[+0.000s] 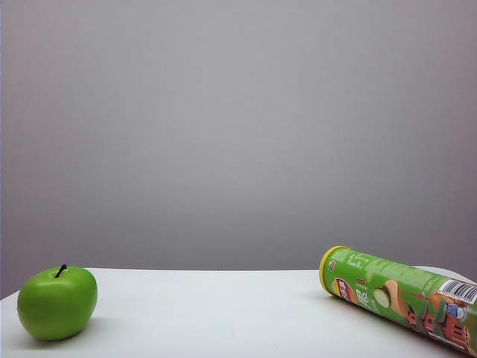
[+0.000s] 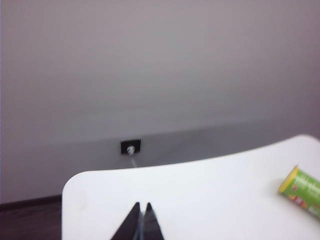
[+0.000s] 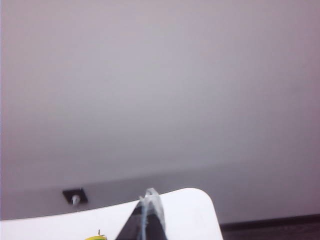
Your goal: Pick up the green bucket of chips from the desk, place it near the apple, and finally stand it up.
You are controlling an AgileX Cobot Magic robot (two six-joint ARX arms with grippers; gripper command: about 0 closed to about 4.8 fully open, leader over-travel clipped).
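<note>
The green bucket of chips (image 1: 402, 297) lies on its side at the right of the white desk (image 1: 216, 313), its yellow lid toward the middle. The green apple (image 1: 57, 302) sits at the desk's left end, far from the can. Neither gripper shows in the exterior view. In the left wrist view my left gripper (image 2: 141, 205) is shut and empty above the desk (image 2: 200, 195), with the can's lid end (image 2: 302, 192) well off to one side. My right gripper (image 3: 150, 192) is shut and empty near a rounded desk corner (image 3: 197, 205). Beside it shows a yellow-green sliver (image 3: 97, 237), too small to identify.
A plain grey wall stands behind the desk. A dark wall socket (image 2: 130, 147) with a plug sits low on it, also seen as the socket (image 3: 75, 196) in the right wrist view. Dark floor (image 2: 30, 220) lies beyond the desk's edges.
</note>
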